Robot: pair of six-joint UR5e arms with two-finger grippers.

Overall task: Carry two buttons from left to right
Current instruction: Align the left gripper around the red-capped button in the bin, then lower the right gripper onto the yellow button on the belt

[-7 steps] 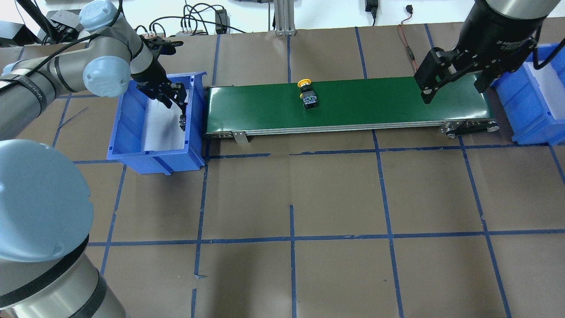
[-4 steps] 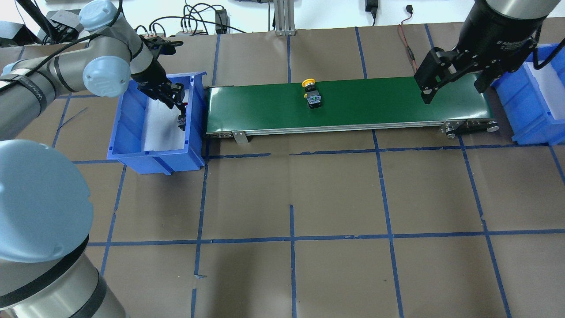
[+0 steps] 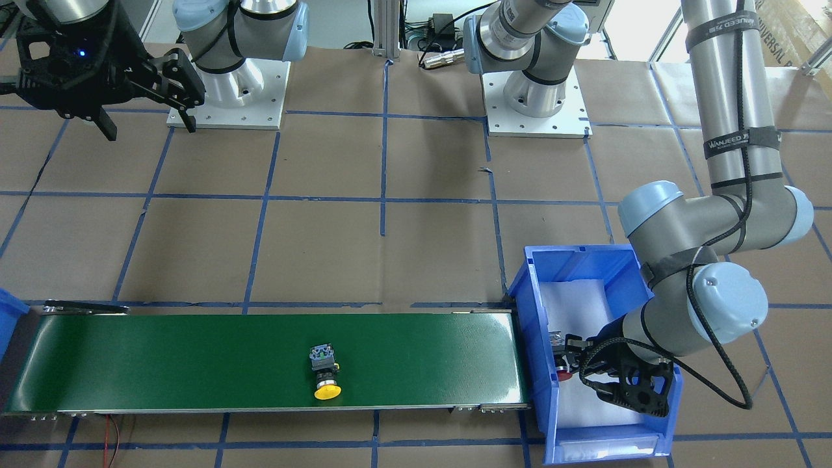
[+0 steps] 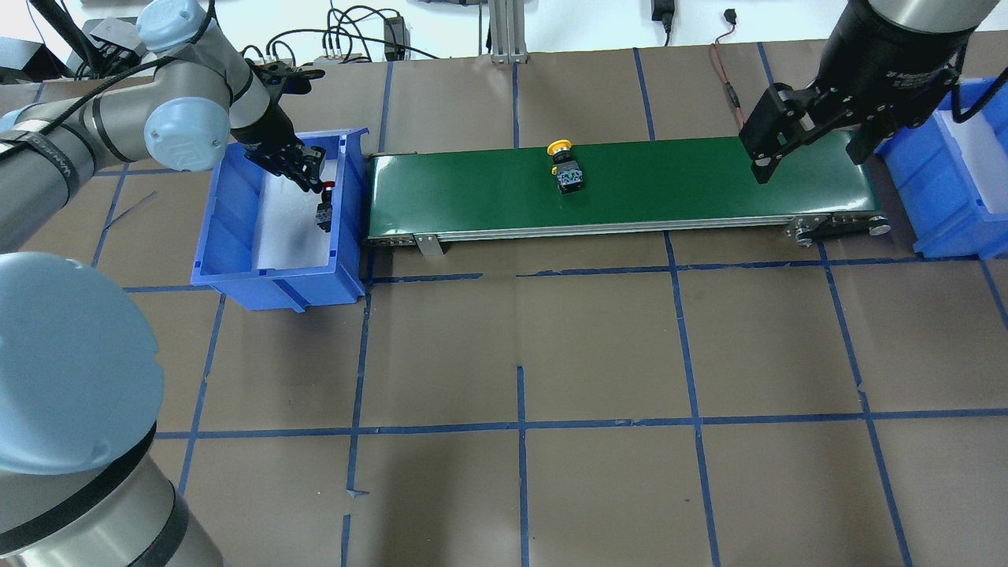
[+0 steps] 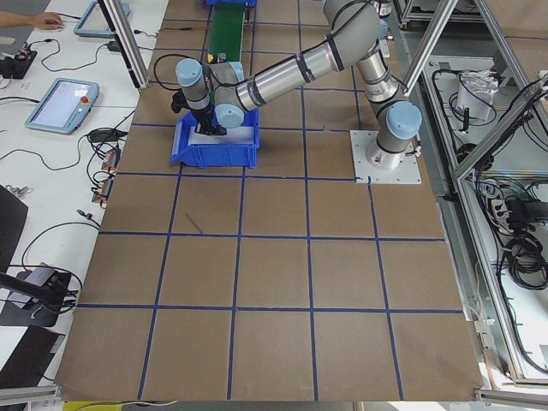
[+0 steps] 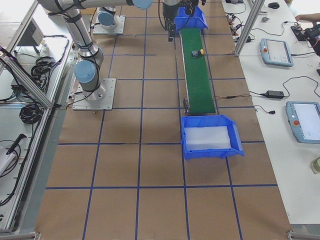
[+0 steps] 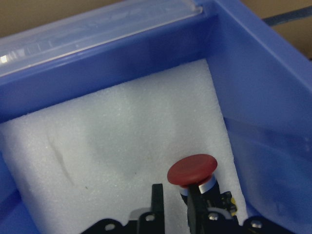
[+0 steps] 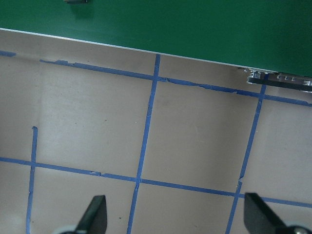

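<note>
Two push-buttons, each a blocky black-grey body under a round cap, lie well apart. The green conveyor belt (image 4: 669, 185) carries the yellow-capped button (image 4: 566, 168) on its side about mid-belt, cap toward the edge away from the robot. It has slid a little toward the right end since a second ago. The left blue bin (image 4: 236, 236) holds the red-capped button (image 7: 191, 170) on white foam (image 7: 122, 136), close to the wall nearest the belt, where it has stayed. The right gripper (image 8: 173, 214) hangs over the bare table on the robot's side of the belt, unmoved, its fingers spread wide and gripping nothing, well apart from the yellow-capped button. The left gripper (image 7: 175, 197) is down in the bin, and the red cap now shows in the overhead view. Its fingers (image 7: 193, 202) stand a narrow gap apart with only bare foam between them. In the wrist view the red-capped button sits just behind the right-hand finger, outside that gap.
</note>
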